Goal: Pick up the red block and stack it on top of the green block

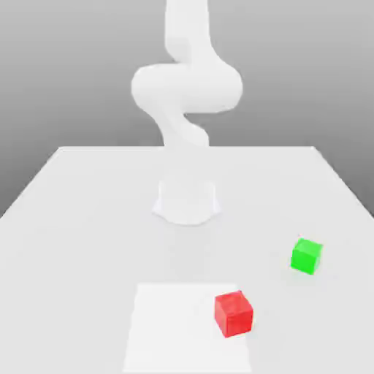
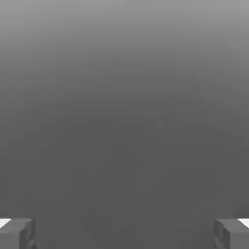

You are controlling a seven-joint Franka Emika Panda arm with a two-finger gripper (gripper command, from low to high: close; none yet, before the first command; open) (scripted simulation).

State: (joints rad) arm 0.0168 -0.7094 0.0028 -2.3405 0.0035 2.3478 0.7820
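Hand view: claw [image 2: 124, 234] apparently wide open.

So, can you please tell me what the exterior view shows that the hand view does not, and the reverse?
Exterior view: the robot arm on the white table, the red block at the right edge of a brighter patch, and the green block farther to that view's right, apart from the red one.
Hand view: the gripper, its two fingers spread wide with nothing between them.
Both: a plain grey background, and some part of the robot.
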